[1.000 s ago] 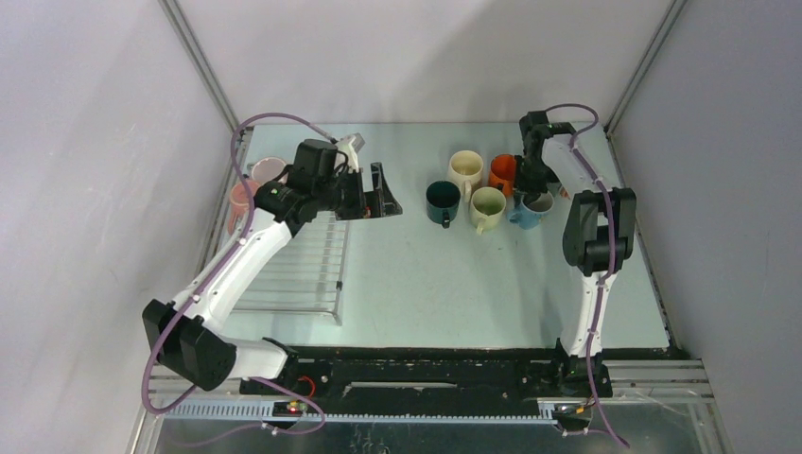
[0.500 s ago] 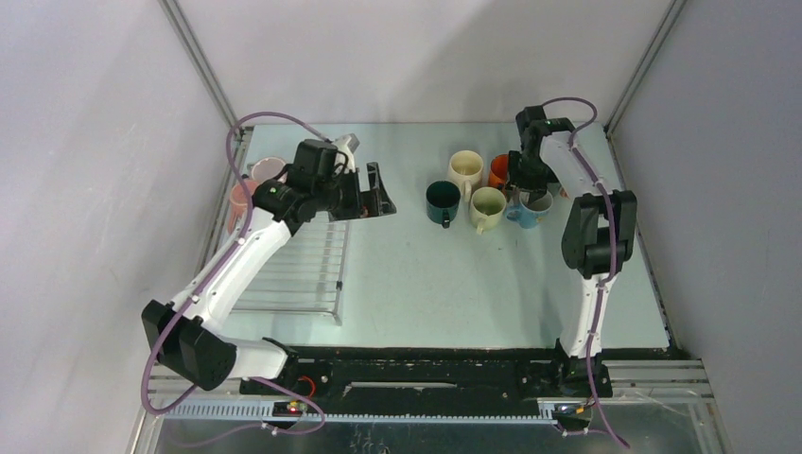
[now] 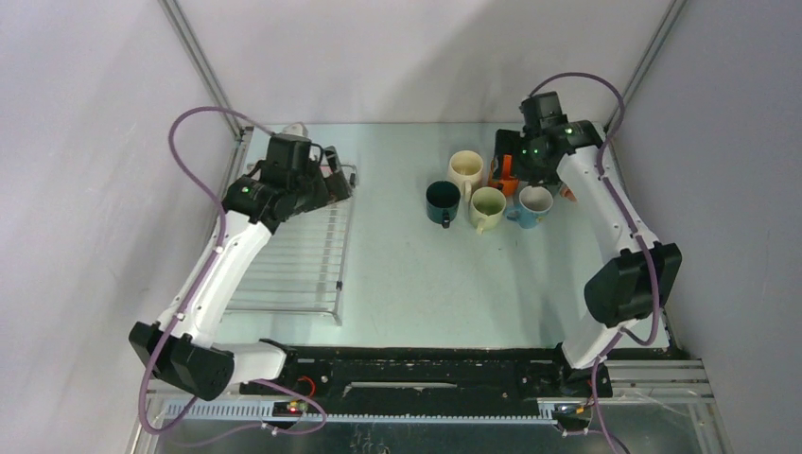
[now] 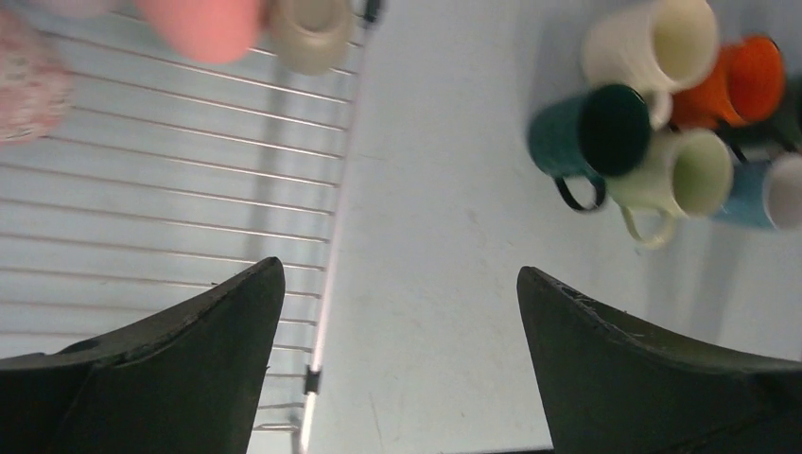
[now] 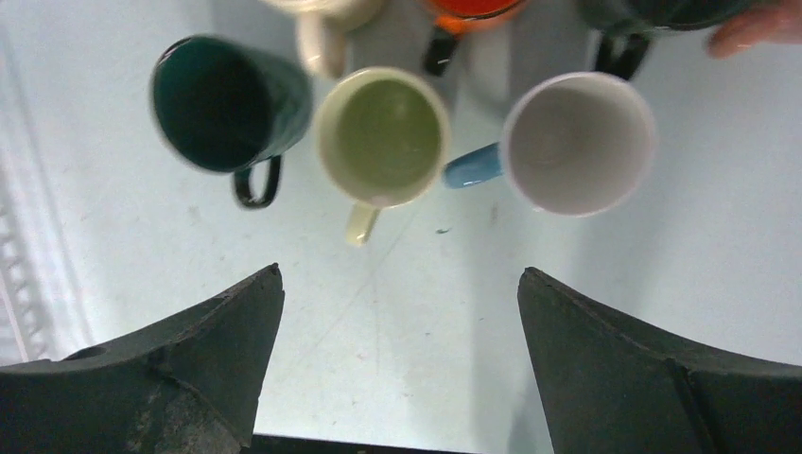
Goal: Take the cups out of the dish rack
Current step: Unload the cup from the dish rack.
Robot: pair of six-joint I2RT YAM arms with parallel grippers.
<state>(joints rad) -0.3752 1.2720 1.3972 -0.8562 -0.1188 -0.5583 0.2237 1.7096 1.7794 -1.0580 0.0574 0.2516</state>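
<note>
A second before, the right gripper [image 3: 515,168] had been low over the blue cup [image 3: 534,201], jaws pinched at its rim. It had since let go and risen toward the upper right of the overhead view. In the right wrist view its fingers [image 5: 189,369] were spread as wide as they go, with nothing between them. The blue cup stood upright and free on the table [image 3: 426,284], white inside, handle pointing left in that view.

The left gripper [image 3: 333,180] had swung from over the middle of the table back to the left. It hung above the far right corner of the dish rack [image 3: 293,255]. Its jaws were likewise spread wide and held nothing, straddling the rack's right rim in the left wrist view.

At least four cups remained in the rack, at the top left of the left wrist view: a speckled pink cup [image 4: 28,85], a pale pink cup [image 4: 203,24], a pink cup and a beige cup [image 4: 307,33]. The arm hid them from above.

The unloaded cups sat clustered upper right of centre on the table: a dark green cup [image 3: 442,200], a cream cup [image 3: 465,168], a pale green cup [image 3: 488,203] just beside the blue one, and an orange cup [image 3: 509,182] partly hidden beneath the right gripper.
</note>
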